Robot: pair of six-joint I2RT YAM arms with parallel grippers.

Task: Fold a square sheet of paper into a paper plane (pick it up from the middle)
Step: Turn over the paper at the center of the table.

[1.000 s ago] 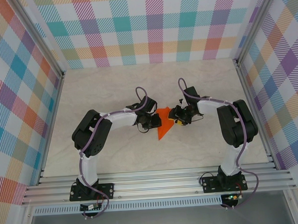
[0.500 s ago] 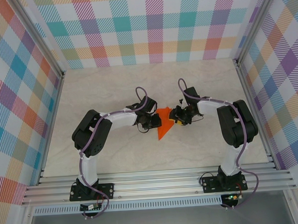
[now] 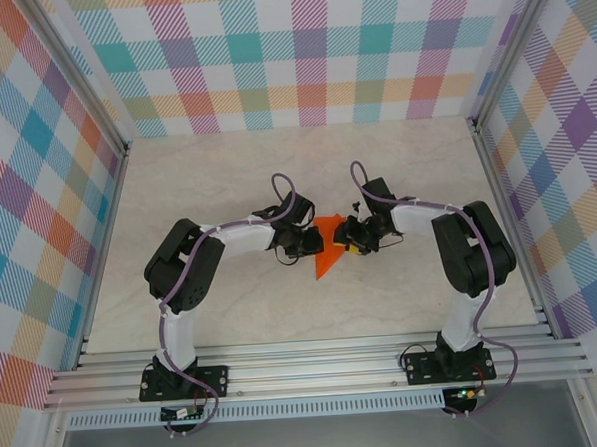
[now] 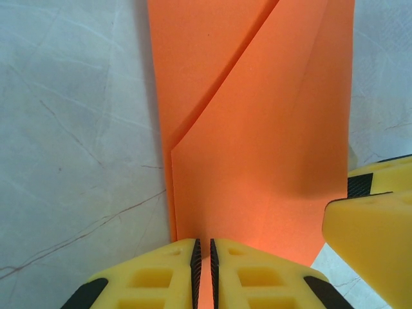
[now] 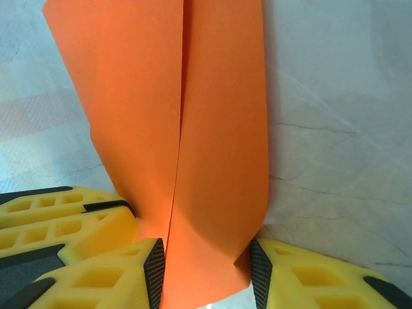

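1. The pale marbled table (image 3: pixel 227 187) spreads out beneath both tools, with checked walls (image 3: pixel 300 63) standing well beyond them.
2. The left arm (image 3: pixel 195 259) and right arm (image 3: pixel 470 245) bend inward, so their tools almost meet tip to tip.
3. The orange paper (image 3: pixel 326 257), creased into folds, lies between the two tools and stretches away ahead of each.
4. The left tool (image 4: pixel 204 251) is clenched on the paper's near edge. The other tool's yellow finger (image 4: pixel 370 219) crowds in just to its right.
5. The right tool (image 5: pixel 207 257) has its jaws apart with the paper's end filling the gap. I cannot tell whether they squeeze it.
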